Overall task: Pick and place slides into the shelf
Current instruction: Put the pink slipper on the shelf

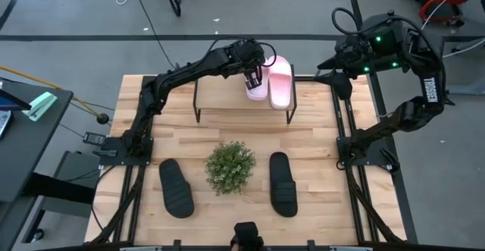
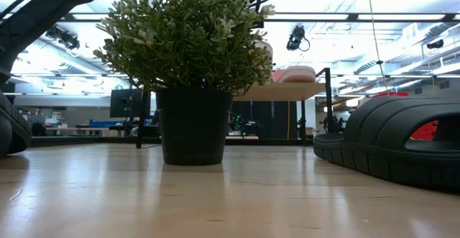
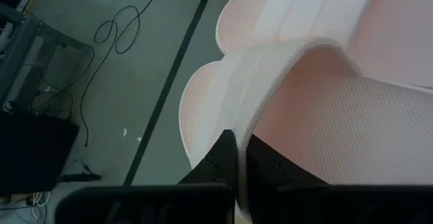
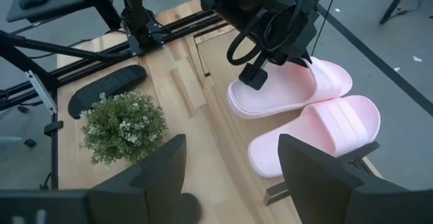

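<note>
Two pale pink slides lie side by side on the shelf at the table's far side. My left gripper reaches over the shelf and is shut on the left pink slide. The other pink slide rests flat on its sole right beside it. Two black slides lie sole-down on the near tabletop. My right gripper waits open, raised off the shelf's right end, touching nothing. My left gripper pinches the white edge of the pink slide's broad strap between its two fingers. It comes from above, slanting down. In the right wrist view the slide lies level on the shelf board, its far end past the board's edge.
A small potted plant stands mid-table between the black slides, in front of the shelf. The shelf's left half is bare board. In the low view the plant hides most of the shelf.
</note>
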### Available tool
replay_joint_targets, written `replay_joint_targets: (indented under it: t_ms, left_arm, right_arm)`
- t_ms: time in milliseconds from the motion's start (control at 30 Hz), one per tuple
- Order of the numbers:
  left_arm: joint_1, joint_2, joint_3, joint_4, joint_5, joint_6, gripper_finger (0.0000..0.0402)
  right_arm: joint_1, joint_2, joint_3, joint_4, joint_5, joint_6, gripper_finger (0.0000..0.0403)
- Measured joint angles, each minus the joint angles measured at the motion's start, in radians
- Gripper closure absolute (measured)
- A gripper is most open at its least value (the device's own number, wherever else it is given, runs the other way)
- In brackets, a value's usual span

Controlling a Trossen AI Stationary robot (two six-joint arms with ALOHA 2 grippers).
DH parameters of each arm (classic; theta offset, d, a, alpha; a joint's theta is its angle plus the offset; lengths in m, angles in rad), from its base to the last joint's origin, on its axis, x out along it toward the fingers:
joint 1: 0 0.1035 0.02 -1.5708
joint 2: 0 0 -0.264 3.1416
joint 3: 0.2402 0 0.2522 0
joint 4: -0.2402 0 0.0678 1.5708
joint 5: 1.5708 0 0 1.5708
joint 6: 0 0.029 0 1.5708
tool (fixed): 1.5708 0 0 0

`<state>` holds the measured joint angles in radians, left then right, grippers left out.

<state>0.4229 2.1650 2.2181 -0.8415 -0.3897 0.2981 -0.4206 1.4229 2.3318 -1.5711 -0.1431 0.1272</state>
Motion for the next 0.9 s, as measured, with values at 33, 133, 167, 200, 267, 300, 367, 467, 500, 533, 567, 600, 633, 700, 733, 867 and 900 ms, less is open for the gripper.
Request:
replay_joint_targets:
  t_ms: [33, 133, 167, 200, 267, 300, 367, 467, 500, 533, 567, 600, 633, 700, 733, 867, 900]
  left_arm:
    - [0.0, 0.006, 0.001, 0.001, -0.005, 0.0, 0.0384]
    - [0.0, 0.013, 0.001, -0.028, -0.006, 0.0, 0.0386]
    - [-0.002, 0.016, 0.0, -0.033, -0.006, 0.0, 0.0389]
    - [-0.005, 0.02, 0.001, -0.026, -0.008, 0.0, 0.039]
    - [-0.007, 0.022, 0.001, -0.031, -0.009, 0.0, 0.039]
    - [-0.009, 0.024, 0.001, -0.031, -0.008, 0.0, 0.0389]
    - [-0.015, 0.031, 0.002, -0.023, -0.011, 0.0, 0.038]
    - [-0.018, 0.038, 0.002, -0.029, -0.006, 0.0, 0.0371]
    - [-0.022, 0.042, 0.002, -0.025, -0.006, 0.0, 0.037]
    - [-0.024, 0.043, 0.002, -0.027, -0.006, 0.0, 0.0369]
    - [-0.024, 0.044, 0.002, -0.03, -0.006, 0.0, 0.0369]
    - [-0.024, 0.045, 0.002, -0.03, -0.009, 0.0, 0.037]
    - [-0.024, 0.046, 0.002, -0.031, -0.009, 0.0, 0.0371]
    - [-0.028, 0.047, 0.002, -0.03, -0.006, 0.0, 0.0374]
    - [-0.028, 0.048, 0.002, -0.03, -0.006, 0.0, 0.0374]
    - [-0.028, 0.048, 0.002, -0.03, -0.02, 0.0, 0.0373]
    - [-0.028, 0.048, 0.002, -0.03, -0.03, 0.0, 0.0372]
  right_arm:
    - [0.0, -0.001, 0.0, 0.0, 0.0, 0.0, 0.0163]
    - [0.0, -0.006, 0.0, 0.0, 0.0, 0.0, 0.0163]
    - [0.0, -0.006, 0.0, 0.0, -0.001, 0.0, 0.0163]
    - [0.0, -0.006, 0.0, 0.0, 0.0, 0.0, 0.0163]
    - [0.0, -0.006, 0.0, 0.0, 0.0, 0.0, 0.0163]
    - [0.0, -0.006, 0.0, 0.0, 0.0, 0.0, 0.0163]
    - [0.0, -0.007, 0.0, 0.0, 0.0, 0.004, 0.0163]
    - [0.0, -0.007, 0.0, 0.0, 0.0, 0.007, 0.0163]
    - [0.0, -0.007, 0.0, 0.0, 0.0, 0.007, 0.0163]
    - [0.0, -0.007, 0.0, 0.0, 0.0, 0.008, 0.0163]
    - [0.0, -0.007, 0.0, 0.0, 0.0, 0.008, 0.0163]
    - [0.0, -0.007, 0.0, 0.0, 0.0, 0.008, 0.0163]
    - [0.0, -0.007, 0.0, 0.0, 0.0, 0.008, 0.0163]
    - [0.0, -0.007, 0.0, 0.0, 0.0, 0.008, 0.0163]
    - [0.0, -0.007, 0.0, 0.0, 0.0, 0.008, 0.0163]
    - [0.0, -0.007, 0.0, 0.0, 0.0, 0.008, 0.0163]
    - [0.0, -0.007, 0.0, 0.0, 0.0, 0.008, 0.0163]
